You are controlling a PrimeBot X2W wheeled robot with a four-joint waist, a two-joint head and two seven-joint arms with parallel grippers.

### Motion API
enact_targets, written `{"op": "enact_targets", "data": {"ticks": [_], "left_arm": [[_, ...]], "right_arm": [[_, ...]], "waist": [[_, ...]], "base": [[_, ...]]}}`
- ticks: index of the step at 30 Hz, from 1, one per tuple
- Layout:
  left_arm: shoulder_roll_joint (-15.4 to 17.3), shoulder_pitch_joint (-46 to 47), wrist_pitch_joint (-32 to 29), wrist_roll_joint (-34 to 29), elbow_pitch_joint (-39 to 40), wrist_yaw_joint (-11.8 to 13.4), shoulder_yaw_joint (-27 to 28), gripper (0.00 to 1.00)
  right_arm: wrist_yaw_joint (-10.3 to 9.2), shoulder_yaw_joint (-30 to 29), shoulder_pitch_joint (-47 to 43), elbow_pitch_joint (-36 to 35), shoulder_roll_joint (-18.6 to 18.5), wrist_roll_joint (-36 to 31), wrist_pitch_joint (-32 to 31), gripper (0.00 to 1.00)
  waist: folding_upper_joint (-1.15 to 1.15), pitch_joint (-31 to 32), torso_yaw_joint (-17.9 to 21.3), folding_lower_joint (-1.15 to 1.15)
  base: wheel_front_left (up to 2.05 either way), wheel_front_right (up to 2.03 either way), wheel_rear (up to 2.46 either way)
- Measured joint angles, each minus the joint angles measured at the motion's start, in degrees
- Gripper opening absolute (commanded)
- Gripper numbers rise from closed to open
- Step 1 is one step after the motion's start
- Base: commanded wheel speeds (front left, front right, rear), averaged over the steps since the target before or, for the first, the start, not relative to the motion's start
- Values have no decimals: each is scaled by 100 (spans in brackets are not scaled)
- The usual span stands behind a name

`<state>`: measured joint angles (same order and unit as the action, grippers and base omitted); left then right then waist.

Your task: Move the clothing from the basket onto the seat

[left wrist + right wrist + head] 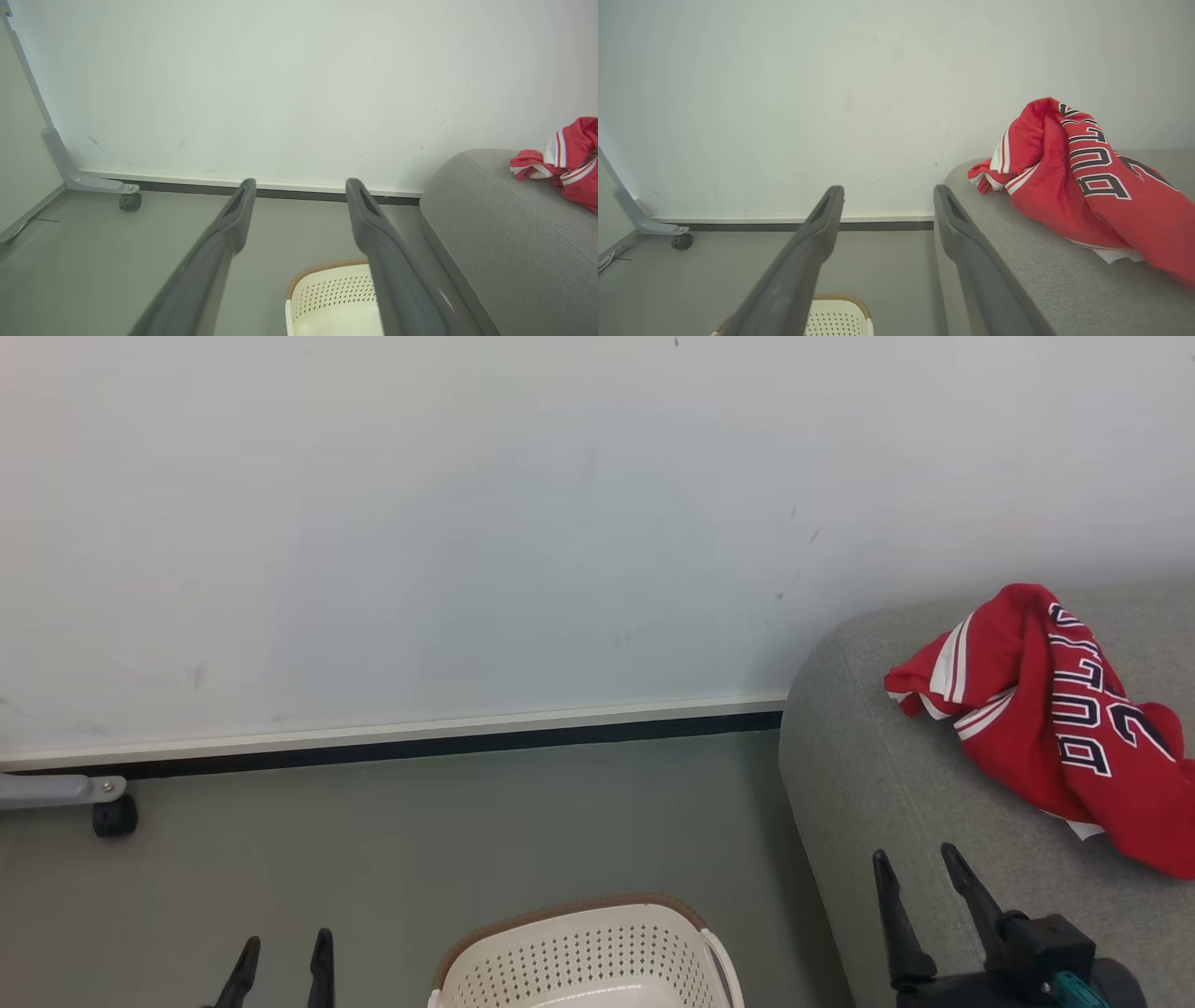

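1. The red clothing (1046, 709) lay in a crumpled heap on the grey seat (868, 775), near its rounded end and well apart from the basket.
2. The cream basket (579, 957) stood on the floor (420, 840) just beside that end of the seat. I could see its far wall and a strip of the inside, with no fabric there. Whether more pieces lay lower down, I could not tell.
3. The left hand (285, 957) hovered over the floor beside the basket, fingers spread wide, holding nothing.
4. The right hand (913, 863) hung above the seat cushion, just as wide apart and empty, near the heap but not touching it.
5. To my eye, the main risk was treating the job as done while a piece sat hidden in the basket.
6. A swing of the right hand past the heap could snag a loose fold and drag it to the floor.
7. A finger catching the perforated wall or rim might tip that light basket.
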<state>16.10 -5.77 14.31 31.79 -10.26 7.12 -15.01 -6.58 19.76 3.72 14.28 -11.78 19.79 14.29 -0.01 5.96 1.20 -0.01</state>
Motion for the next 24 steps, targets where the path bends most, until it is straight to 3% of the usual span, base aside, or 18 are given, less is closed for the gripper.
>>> {"op": "enact_targets", "data": {"ticks": [12,24], "left_arm": [[-191,-400,0,-354,344,0,524,100],[-303,-412,0,-630,550,1,687,100]], "right_arm": [[-48,-468,-552,-667,-31,-171,0,100],[-56,-709,-691,-983,41,-265,0,100]], "waist": [[1,-20,12,1],[1,-94,32,1]], "base": [[0,0,0],[0,0,0]]}}
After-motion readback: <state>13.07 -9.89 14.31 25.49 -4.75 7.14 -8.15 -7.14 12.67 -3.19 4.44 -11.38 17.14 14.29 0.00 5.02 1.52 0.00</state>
